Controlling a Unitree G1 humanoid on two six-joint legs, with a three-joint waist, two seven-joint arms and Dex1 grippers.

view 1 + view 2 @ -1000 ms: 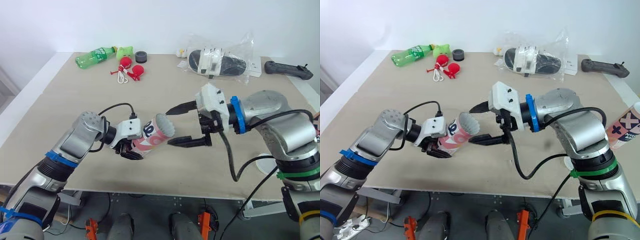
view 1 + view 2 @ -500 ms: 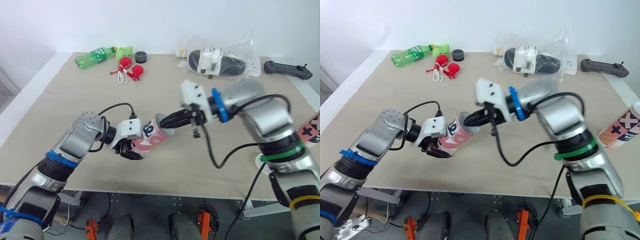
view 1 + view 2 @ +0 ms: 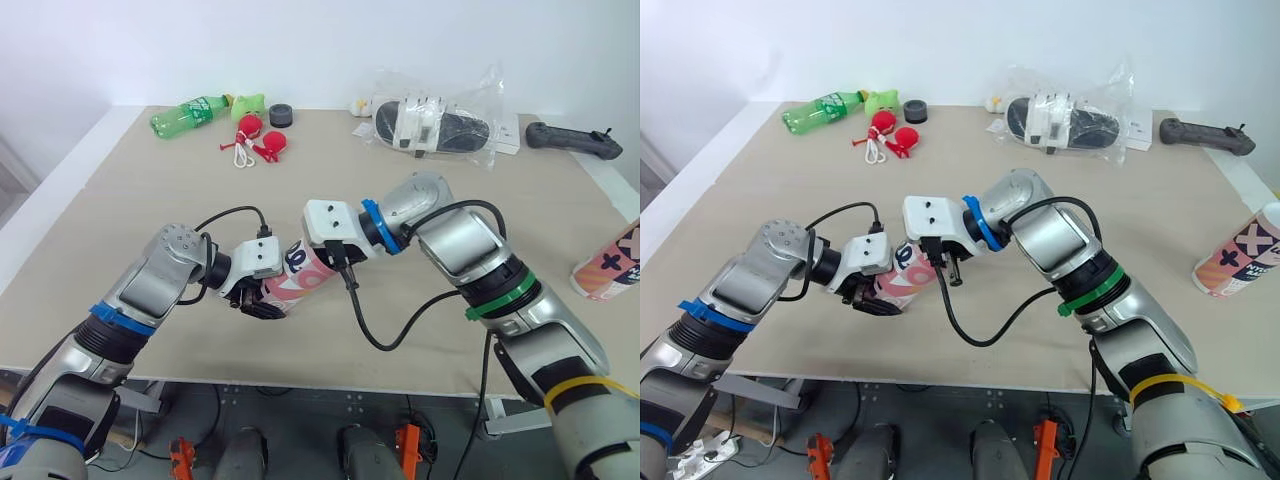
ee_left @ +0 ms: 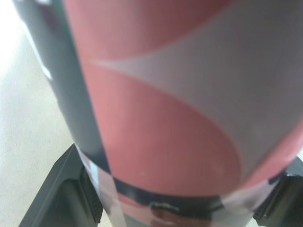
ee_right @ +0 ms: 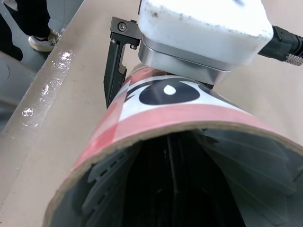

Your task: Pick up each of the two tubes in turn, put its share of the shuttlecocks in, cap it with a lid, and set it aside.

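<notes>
While my left gripper [image 3: 262,303] is clenched round the tube [image 3: 305,283] near its closed end, the tube lies tilted low over the table [image 3: 150,200], with its open mouth turned toward my right arm. Whether the tube rests on the board or hangs just clear of it I cannot tell. The left wrist view has the tube's red and pale wall pressed close between my two black fingers.

My right gripper [image 5: 173,161] is pushed into the tube's mouth. The ribbed fingers [image 5: 111,189] are shut together inside it, grasping nothing I can make out (the bottom of the tube is too dark to read). Over the tube's rim in that view sits the white housing of my left wrist, with one of its fingers [image 5: 113,66] lying along the tube's outside.

Well to the right of the tube, at the table's edge, stands the second tube [image 3: 610,265], upright. Far beyond the tube, by the back edge, are a green bottle [image 3: 190,112], a red toy [image 3: 255,135] with a white cord, a black ring [image 3: 282,114], a clear bag [image 3: 440,120] holding slippers, and a black controller [image 3: 575,138].
</notes>
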